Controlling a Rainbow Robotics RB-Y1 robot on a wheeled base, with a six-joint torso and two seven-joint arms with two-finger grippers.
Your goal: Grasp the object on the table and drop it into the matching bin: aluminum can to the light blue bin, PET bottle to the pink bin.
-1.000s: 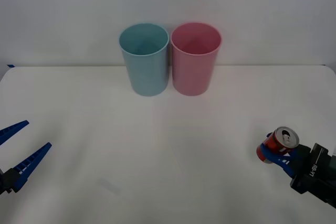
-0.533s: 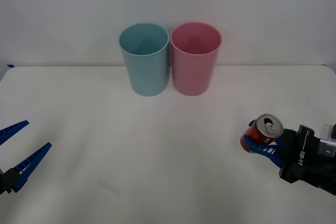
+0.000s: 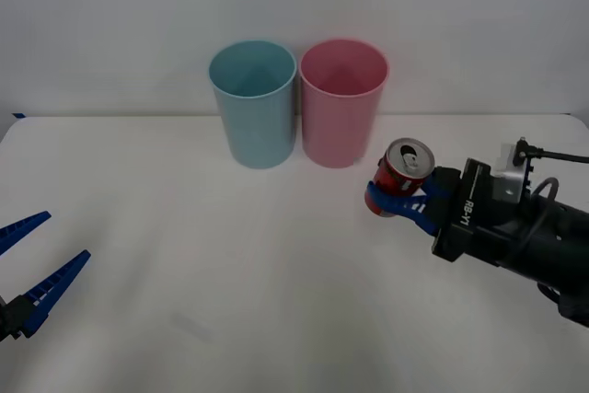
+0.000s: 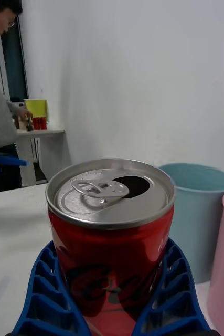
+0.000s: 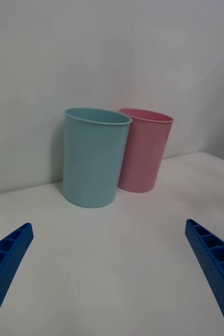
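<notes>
While our left gripper (image 3: 28,273) waits spread wide at the near left edge of the table (image 3: 184,255), our right gripper (image 3: 398,202) clamps the aluminum can (image 3: 400,175) above it, near the pink bin (image 3: 342,103) and light blue bin (image 3: 253,103) beyond.

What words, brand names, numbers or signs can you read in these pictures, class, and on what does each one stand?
"RB-Y1": white letters on the black housing behind the right pincer, which is shut on the red can.
Dark script on the can's red side in the right wrist view: partly covered by the blue fingers, not readable in full.
Light blue bin, pink bin, table, left pincer: no text.
</notes>
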